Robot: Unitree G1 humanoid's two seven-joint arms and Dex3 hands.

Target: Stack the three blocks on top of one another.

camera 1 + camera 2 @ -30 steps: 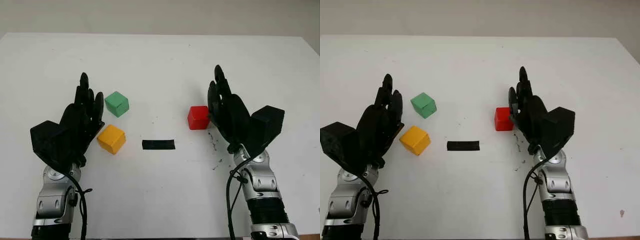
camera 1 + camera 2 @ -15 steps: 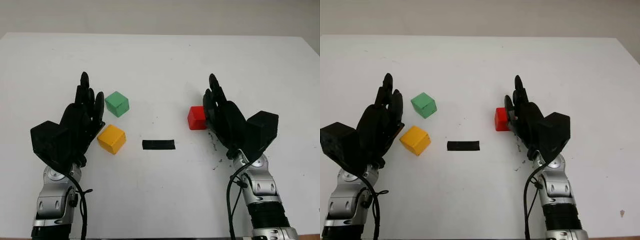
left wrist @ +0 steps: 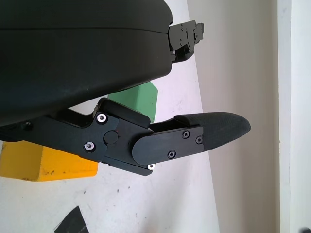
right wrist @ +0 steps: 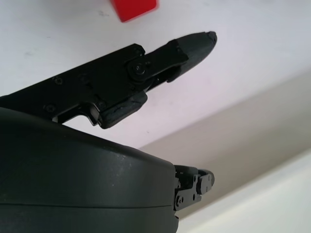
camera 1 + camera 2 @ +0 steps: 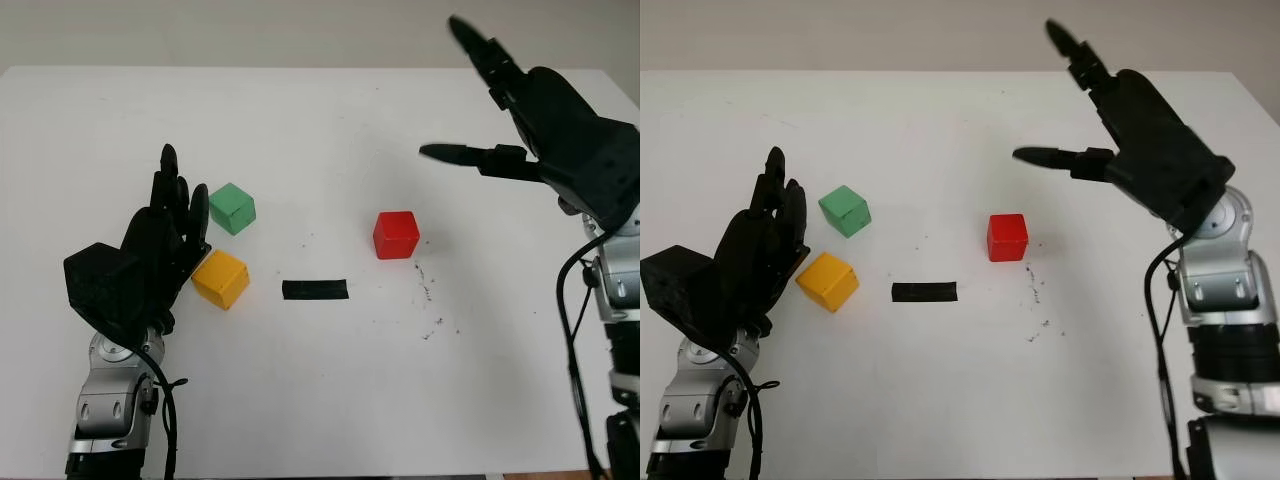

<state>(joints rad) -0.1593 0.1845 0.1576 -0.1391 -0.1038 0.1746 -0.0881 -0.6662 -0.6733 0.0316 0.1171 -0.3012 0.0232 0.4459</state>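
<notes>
No brand marks, labels or writing readable on any block or on either hand.

Three blocks sit apart on the white table [image 5: 320, 400], none stacked. Green block [image 5: 233, 208] left of centre, toward the far side. Yellow block [image 5: 221, 278] just beside it on the near side, a small gap between the two. Red block [image 5: 396, 235] right of centre, well apart from the other pair.

A black tape strip [image 5: 315, 290] lies flat between the yellow and red blocks, nearer the yellow. Small dark specks [image 5: 430, 300] mark the table on the near right of the red block.

Left hand [image 5: 160, 245] at the table's left, empty and unclenched, its fingers alongside the yellow block; contact cannot be judged. Right hand [image 5: 530, 120] raised above the table's far right, empty and unclenched, well apart from the red block.

Bare table runs wide on the far side and along the near edge; the centre holds just the tape.
</notes>
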